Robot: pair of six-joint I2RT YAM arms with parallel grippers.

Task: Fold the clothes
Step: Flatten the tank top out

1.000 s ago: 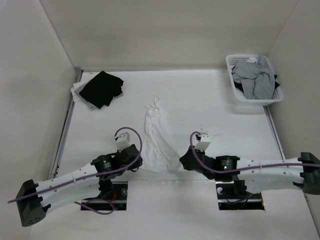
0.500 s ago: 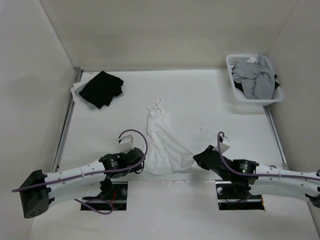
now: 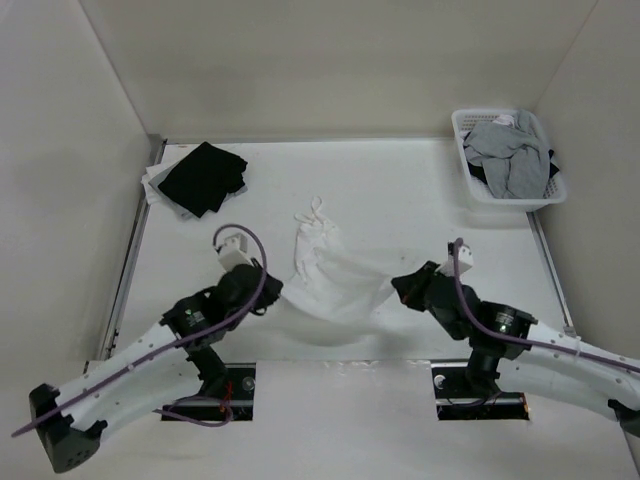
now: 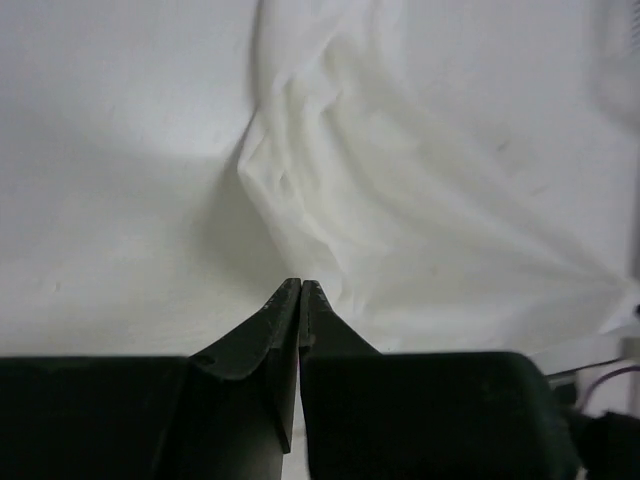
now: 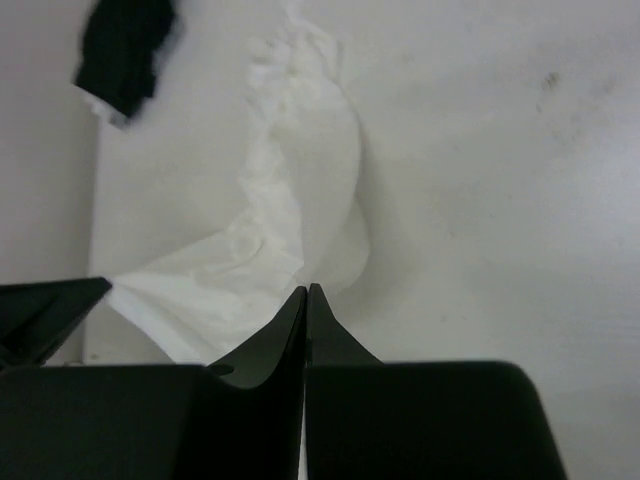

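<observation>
White garment (image 3: 328, 278), one, hangs stretched mid-table between two grippers. The left gripper (image 3: 272, 297) and right gripper (image 3: 397, 287) each pinch an edge, jaws closed. One black garment (image 3: 203, 177) lies far left. One basket (image 3: 463, 130) holds heaped grey garments (image 3: 510, 155).

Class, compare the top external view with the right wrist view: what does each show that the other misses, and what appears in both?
Only the top external view shows the white basket holding grey garments at the table's far right corner. Only the right wrist view shows the right gripper up close, its fingertips pressed together at the edge of the white garment. Both views show the white garment and the black garment.
</observation>
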